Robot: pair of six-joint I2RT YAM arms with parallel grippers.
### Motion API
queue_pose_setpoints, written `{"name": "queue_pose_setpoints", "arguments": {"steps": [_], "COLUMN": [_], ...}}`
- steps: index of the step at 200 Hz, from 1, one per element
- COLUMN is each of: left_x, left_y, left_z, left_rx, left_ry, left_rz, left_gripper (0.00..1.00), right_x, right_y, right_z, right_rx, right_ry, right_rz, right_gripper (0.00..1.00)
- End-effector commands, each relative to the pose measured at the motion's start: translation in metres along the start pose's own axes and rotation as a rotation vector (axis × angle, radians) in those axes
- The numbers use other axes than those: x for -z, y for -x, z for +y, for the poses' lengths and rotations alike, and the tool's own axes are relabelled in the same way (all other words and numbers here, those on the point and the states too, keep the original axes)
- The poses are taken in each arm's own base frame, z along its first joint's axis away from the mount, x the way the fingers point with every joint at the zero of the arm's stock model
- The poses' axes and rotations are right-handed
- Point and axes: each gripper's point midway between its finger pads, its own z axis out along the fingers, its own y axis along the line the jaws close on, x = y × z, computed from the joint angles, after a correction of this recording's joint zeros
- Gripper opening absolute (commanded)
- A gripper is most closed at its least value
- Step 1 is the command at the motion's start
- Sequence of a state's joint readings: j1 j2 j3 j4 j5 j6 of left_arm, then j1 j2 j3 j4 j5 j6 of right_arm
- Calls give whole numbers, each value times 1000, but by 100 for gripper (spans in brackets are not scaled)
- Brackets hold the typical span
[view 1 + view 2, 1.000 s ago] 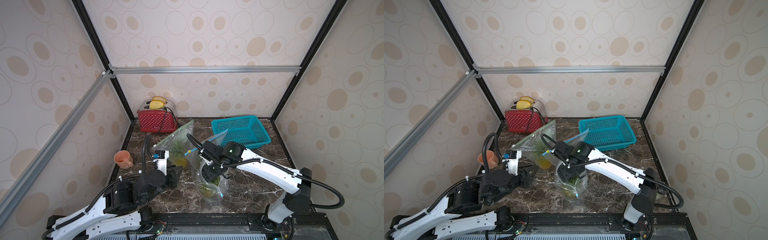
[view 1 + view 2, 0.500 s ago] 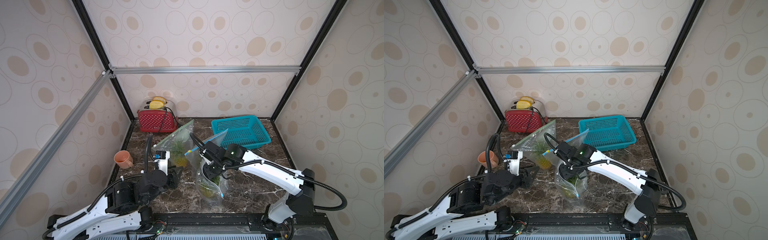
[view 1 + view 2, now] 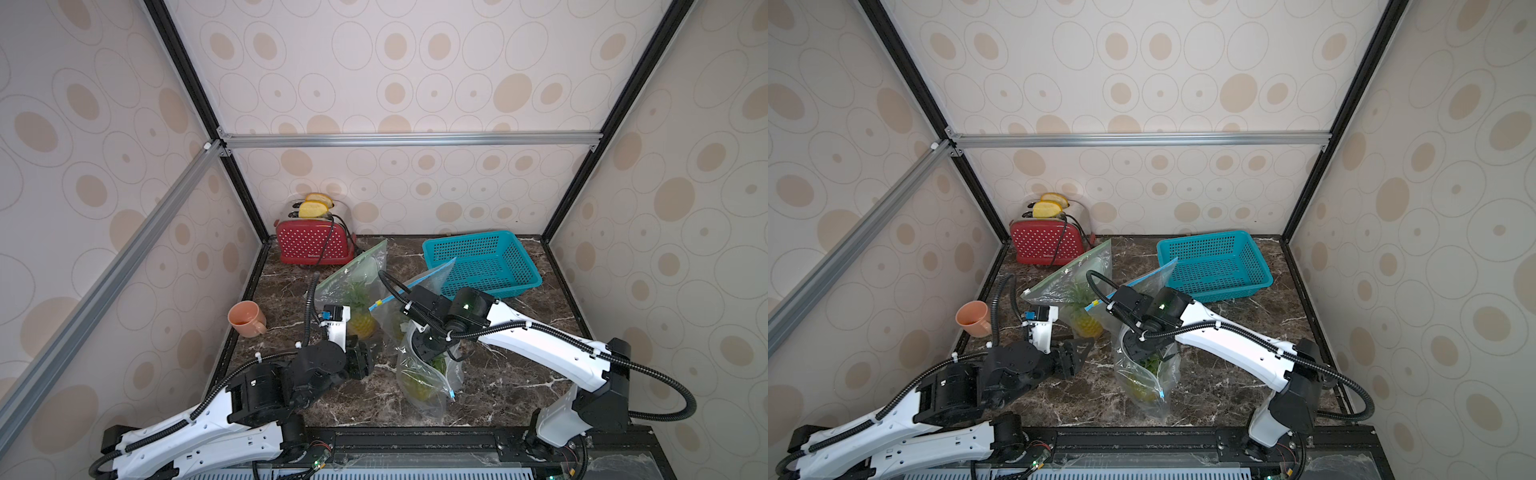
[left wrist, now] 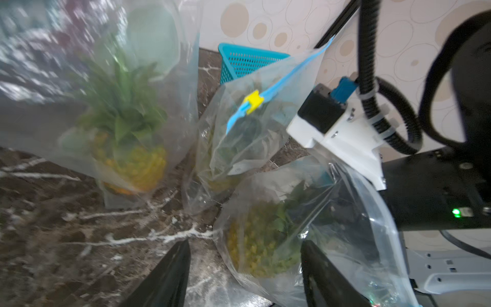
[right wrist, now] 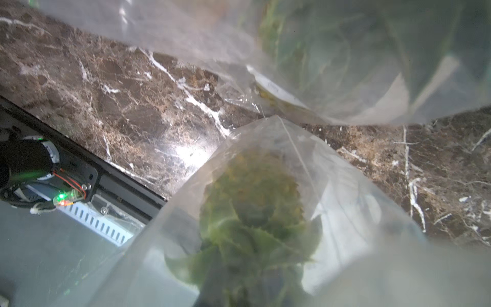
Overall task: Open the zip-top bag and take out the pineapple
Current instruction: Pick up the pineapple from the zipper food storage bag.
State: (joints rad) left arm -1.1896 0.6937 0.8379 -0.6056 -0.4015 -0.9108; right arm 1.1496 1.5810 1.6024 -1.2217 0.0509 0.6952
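Note:
Three clear zip-top bags stand on the marble table, each with a pineapple inside. The front bag [image 3: 432, 392] [image 3: 1163, 365] has an open mouth, and my right gripper [image 3: 1144, 347] [image 5: 247, 287] reaches down inside it. Its fingers are shut on the green leaves of the pineapple [image 3: 417, 384] [image 5: 252, 191] [image 4: 255, 244]. My left gripper [image 3: 361, 359] [image 4: 244, 243] stands open just left of that bag, holding nothing. In the left wrist view the bag's lower side shows between its fingers [image 4: 172, 273].
A bag [image 3: 357, 286] with a pineapple leans behind my left gripper. A second bag [image 3: 419, 282], with a blue zip and yellow slider, stands by the teal basket [image 3: 528, 257]. The red toaster [image 3: 313, 245] is at the back left, the orange cup [image 3: 246, 318] at the left edge.
My left gripper has moved right, toward the front bag. My right gripper has closed on the pineapple's leaves inside the bag.

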Motion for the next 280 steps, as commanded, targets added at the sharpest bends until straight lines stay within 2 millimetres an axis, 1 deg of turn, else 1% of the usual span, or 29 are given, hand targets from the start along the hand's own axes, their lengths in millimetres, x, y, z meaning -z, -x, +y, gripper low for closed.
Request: {"name": "queue_pose_setpoints", "arguments": {"steps": [1,11,16,30,45,68,73,77,84,110,131,143,156,174,188,202,240,261,269,280], "left_x": [-13,-18,-20,-25,-29,-36,-37,-38,-39,-43,-51,-53,-53,-53,-55,-55,-58,-58,-58,-59], "left_y": [-7,-12,-14,-21,-27,-37,-38,-40,-41,-41,-48,-46,-41,-37,-40,-44,-50,-50,-48,-47], "left_z": [-22,-28,-30,-35,-37,-36,-37,-37,-38,-43,-38,-40,-46,-61,-75,-84,-89,-98,-101,-105], "left_rx": [110,135,142,162,189,249,267,282,311,434,468,477,473,435,404,397,375,354,346,340], "left_ry": [-113,-152,-167,-199,-225,-259,-272,-286,-315,-447,-462,-490,-524,-568,-605,-644,-649,-668,-677,-682], "left_rz": [-1,2,3,19,30,31,27,22,10,-63,-85,-112,-139,-137,-104,-78,-51,-41,-41,-41], "left_gripper": [84,96,99,99,99,99,99,99,99,99,99,99,99,99,99,99,99,94,91,84], "right_x": [58,76,85,108,127,150,151,160,164,170,172,173,175,178,178,177,181,181,181,180], "right_y": [-12,-11,-11,-10,-7,1,2,5,8,13,15,16,18,21,23,26,39,46,49,52], "right_z": [-13,-17,-19,-25,-30,-37,-37,-37,-38,-41,-39,-39,-39,-38,-36,-35,-31,-26,-24,-22], "right_rx": [37,53,59,78,96,122,126,120,120,123,129,132,131,132,136,143,147,148,148,144], "right_ry": [-21,-23,-26,-40,-46,-57,-51,-33,-25,-18,-8,-7,-8,0,3,2,13,25,34,43], "right_rz": [-23,-42,-47,-67,-86,-121,-125,-157,-173,-198,-210,-218,-228,-249,-251,-254,-301,-321,-328,-337], "right_gripper": [0,0,0,0,0,0,0,0,0,0,0,0,0,0,0,0,0,0,0,0]}}
